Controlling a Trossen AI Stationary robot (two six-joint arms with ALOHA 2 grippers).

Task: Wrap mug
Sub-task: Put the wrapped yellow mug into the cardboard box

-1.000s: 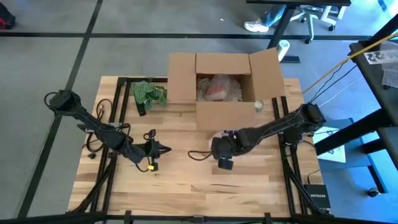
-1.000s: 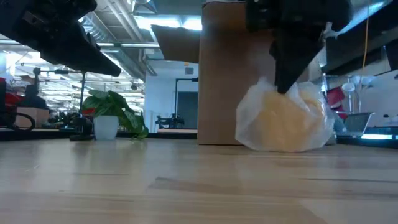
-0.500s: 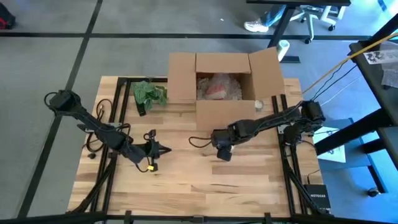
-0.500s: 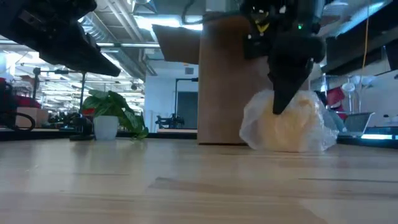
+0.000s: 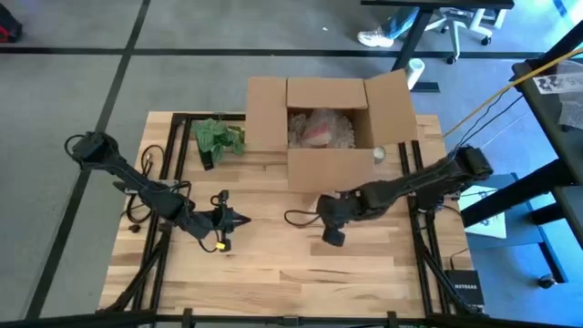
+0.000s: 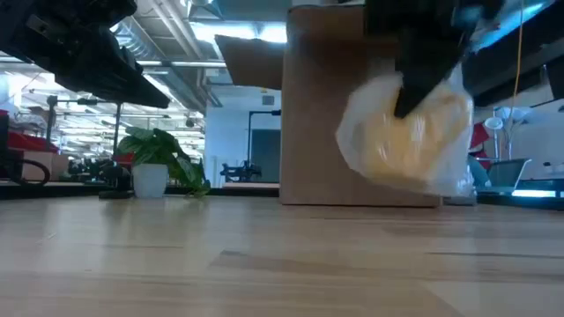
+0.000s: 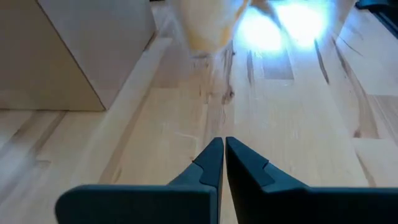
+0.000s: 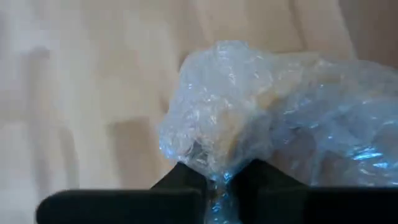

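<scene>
The mug shows as a yellowish shape inside a clear bubble-wrap bundle (image 6: 407, 136), which hangs above the table in front of the cardboard box (image 5: 328, 128). My right gripper (image 8: 214, 177) is shut on the wrap and stands near the table's middle (image 5: 324, 215). My left gripper (image 5: 234, 219) rests shut at the left, touching nothing. Its wrist view shows its closed fingertips (image 7: 222, 155) over bare wood, with the bundle (image 7: 208, 25) farther off. My right gripper pinches a bunched-up part of the bubble wrap (image 8: 214, 163) between its two fingers, at the bundle's upper side (image 6: 414, 99). The fingers come from above. The bundle hangs below them, lifted clear of the table.
The open cardboard box holds another wrapped item (image 5: 317, 130) in its padding. A small potted plant (image 5: 217, 137) stands at the far left. Cables run along both side rails. Bare wood (image 5: 273, 273) lies toward the near edge.
My right gripper has risen and shifted slightly toward the table's right, keeping its hold on the wrap. The bundle, which sat on the table a second ago, now hangs clear of the wood.
</scene>
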